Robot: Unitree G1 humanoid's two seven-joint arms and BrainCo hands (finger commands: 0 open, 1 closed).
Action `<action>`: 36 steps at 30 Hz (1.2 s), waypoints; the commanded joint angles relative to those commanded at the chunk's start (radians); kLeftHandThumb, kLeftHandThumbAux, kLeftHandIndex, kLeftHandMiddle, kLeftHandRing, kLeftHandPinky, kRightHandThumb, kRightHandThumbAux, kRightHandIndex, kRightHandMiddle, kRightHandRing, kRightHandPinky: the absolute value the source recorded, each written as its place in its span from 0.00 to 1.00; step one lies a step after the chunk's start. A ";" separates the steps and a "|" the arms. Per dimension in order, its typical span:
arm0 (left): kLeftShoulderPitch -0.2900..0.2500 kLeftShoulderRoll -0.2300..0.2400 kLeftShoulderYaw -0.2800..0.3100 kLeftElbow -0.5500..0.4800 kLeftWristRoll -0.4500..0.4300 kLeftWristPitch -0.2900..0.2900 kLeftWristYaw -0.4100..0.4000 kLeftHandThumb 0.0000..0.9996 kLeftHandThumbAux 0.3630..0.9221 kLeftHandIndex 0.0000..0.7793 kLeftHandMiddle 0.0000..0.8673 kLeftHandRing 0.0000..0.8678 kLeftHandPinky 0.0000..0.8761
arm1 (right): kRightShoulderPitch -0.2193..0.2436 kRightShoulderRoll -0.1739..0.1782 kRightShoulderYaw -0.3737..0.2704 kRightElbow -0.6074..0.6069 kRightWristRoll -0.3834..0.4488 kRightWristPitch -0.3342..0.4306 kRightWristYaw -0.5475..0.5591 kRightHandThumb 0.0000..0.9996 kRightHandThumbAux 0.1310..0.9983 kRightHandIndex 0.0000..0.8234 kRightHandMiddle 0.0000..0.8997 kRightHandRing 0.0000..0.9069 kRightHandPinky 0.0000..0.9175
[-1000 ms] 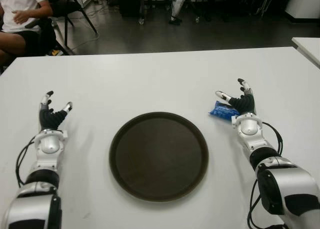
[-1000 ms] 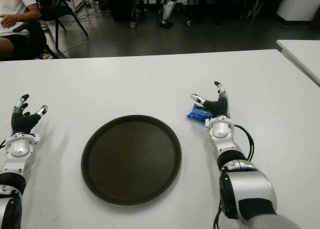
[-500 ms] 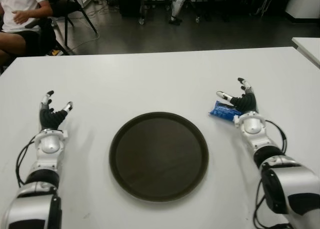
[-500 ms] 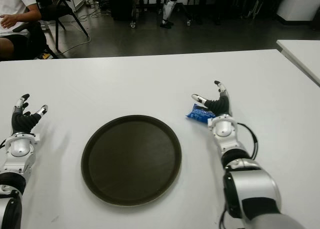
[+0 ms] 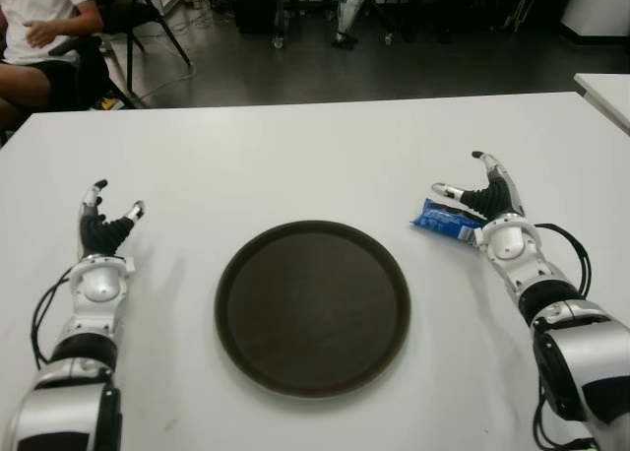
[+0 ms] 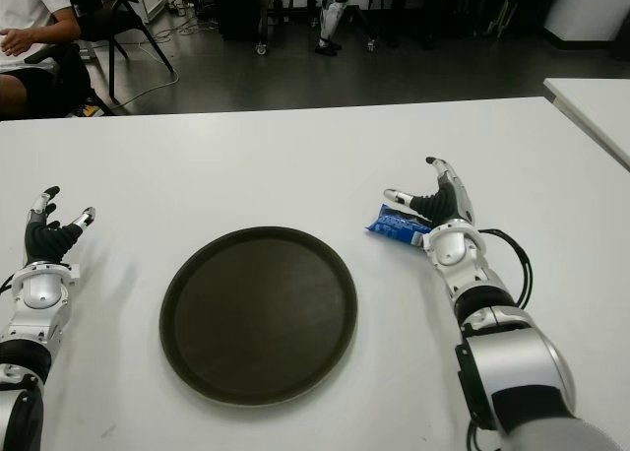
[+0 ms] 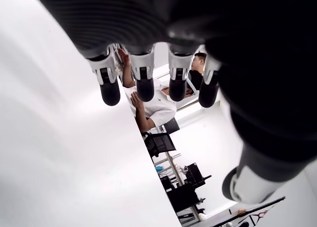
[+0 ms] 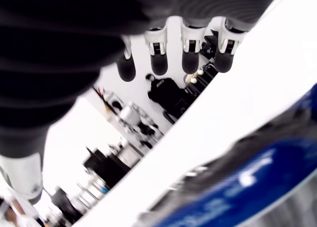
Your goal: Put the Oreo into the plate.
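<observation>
A blue Oreo packet lies on the white table, just right of the round dark brown plate. My right hand stands right beside the packet, on its right side, fingers spread and holding nothing; the thumb reaches over the packet's far end. The right wrist view shows the blue wrapper close under the open fingers. At the table's left side, well left of the plate, my left hand shows with its fingers spread and nothing in them.
A seated person is beyond the table's far left corner, beside chairs. Another white table's corner shows at the far right. A dark floor with equipment legs lies behind the table's far edge.
My right hand has shifted a little to the right and tilted outward next to the packet. The packet, the plate and the left hand have stayed in place.
</observation>
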 joint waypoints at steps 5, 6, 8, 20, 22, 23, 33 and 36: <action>0.000 -0.001 0.007 0.003 -0.007 -0.012 -0.010 0.00 0.64 0.01 0.00 0.00 0.00 | -0.014 -0.019 0.061 -0.025 -0.051 0.075 0.059 0.00 0.51 0.04 0.05 0.03 0.02; 0.000 0.000 0.008 0.005 -0.008 -0.013 -0.011 0.00 0.64 0.01 0.00 0.00 0.00 | -0.017 -0.021 0.073 -0.026 -0.062 0.089 0.070 0.00 0.51 0.03 0.05 0.03 0.01; 0.000 0.001 0.005 0.006 -0.004 -0.014 -0.008 0.00 0.64 0.01 0.00 0.00 0.00 | -0.023 -0.027 0.094 -0.031 -0.081 0.116 0.099 0.00 0.51 0.02 0.04 0.03 0.01; 0.000 0.001 -0.001 0.003 0.002 -0.008 0.002 0.00 0.63 0.00 0.00 0.00 0.00 | -0.031 -0.043 0.151 -0.074 -0.128 0.191 0.191 0.00 0.53 0.00 0.02 0.00 0.00; 0.000 -0.001 0.003 0.003 -0.003 -0.006 0.004 0.00 0.64 0.00 0.00 0.00 0.00 | -0.028 -0.044 0.149 -0.088 -0.122 0.195 0.202 0.00 0.53 0.00 0.01 0.00 0.00; 0.000 -0.002 0.005 0.003 -0.005 -0.005 0.004 0.00 0.64 0.00 0.00 0.00 0.00 | -0.026 -0.045 0.147 -0.094 -0.119 0.196 0.206 0.00 0.53 0.00 0.01 0.00 0.00; -0.002 0.000 -0.004 0.006 0.007 -0.007 0.019 0.00 0.67 0.01 0.00 0.00 0.00 | -0.015 -0.047 0.150 -0.131 -0.121 0.214 0.217 0.00 0.54 0.00 0.02 0.00 0.00; -0.001 0.003 -0.009 0.004 0.013 -0.005 0.020 0.00 0.66 0.01 0.00 0.00 0.00 | -0.015 -0.048 0.157 -0.145 -0.129 0.232 0.224 0.00 0.55 0.00 0.01 0.00 0.00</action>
